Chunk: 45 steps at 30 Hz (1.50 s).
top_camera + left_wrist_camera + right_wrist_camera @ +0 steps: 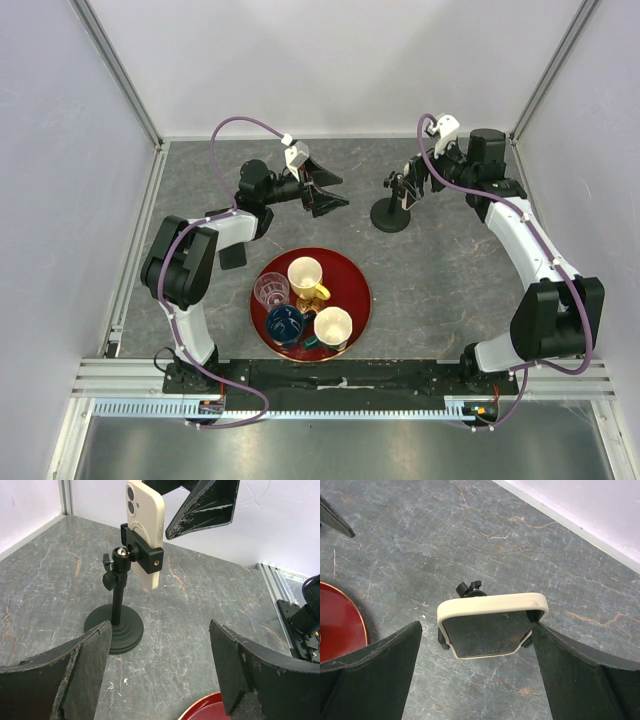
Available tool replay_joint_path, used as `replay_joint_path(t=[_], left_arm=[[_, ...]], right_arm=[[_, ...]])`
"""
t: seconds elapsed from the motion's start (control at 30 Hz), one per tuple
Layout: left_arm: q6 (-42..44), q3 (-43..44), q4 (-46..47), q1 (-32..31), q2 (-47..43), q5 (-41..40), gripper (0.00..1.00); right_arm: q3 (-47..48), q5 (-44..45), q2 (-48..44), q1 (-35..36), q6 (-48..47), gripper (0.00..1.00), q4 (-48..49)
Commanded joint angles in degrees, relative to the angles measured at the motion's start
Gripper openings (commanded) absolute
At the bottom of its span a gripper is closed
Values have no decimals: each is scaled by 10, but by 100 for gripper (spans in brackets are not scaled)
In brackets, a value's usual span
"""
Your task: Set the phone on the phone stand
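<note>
The slim cream-rimmed phone (145,520) is sitting clamped on the black round-based stand (118,605), between the right gripper (476,632)'s wide-open, empty jaws. The left gripper (159,630) is hanging open and empty, well apart. Closing the right gripper on the phone is coming next.

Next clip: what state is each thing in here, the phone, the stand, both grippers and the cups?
Slim phone with cream back and black screen: upright, clamped in the stand's head.
Black disc-based phone stand: standing upright.
Left gripper: open, empty.
Right gripper: open, fingers either side of the phone's top.
Four cups on round red tray: upright.
</note>
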Motion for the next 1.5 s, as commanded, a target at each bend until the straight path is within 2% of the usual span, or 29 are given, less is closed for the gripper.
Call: replay_joint_path(t=[0.0,0.33,0.57,0.93,1.0,1.03,1.07,1.1,1.23,1.27,1.33,1.37,1.47], left_arm=[[-15,6,36,-1,-11,18,85],[-24,9,42,-1,-10,23,85],[-22,10,38,-1,-9,28,85],[-18,9,33,-1,-10,28,85],[-15,9,31,-1,-12,28,85],[-14,9,30,-1,-12,28,85],[-13,9,28,-1,-13,27,85],[-11,9,28,-1,-13,27,85],[-12,10,26,-1,-13,26,85],[-12,10,26,-1,-13,26,85],[-12,11,25,-1,-13,26,85],[-11,12,25,-1,-12,25,85],[-10,12,20,-1,-12,23,85]], right_arm=[[32,-18,-7,-6,-7,98,35],[28,-11,-16,-8,-19,98,32],[37,-86,19,-16,-30,98,30],[32,-99,61,-16,-31,98,43],[28,-105,62,-16,-20,95,61],[25,-105,62,-16,-20,92,63],[22,-106,62,-16,-19,77,68],[22,-105,64,-16,-15,69,66],[0,-84,52,-17,26,49,110],[-17,-68,42,-17,43,33,151],[-36,2,29,-15,103,14,195],[-55,30,13,-15,127,0,236],[-83,157,-13,-10,178,0,294]])
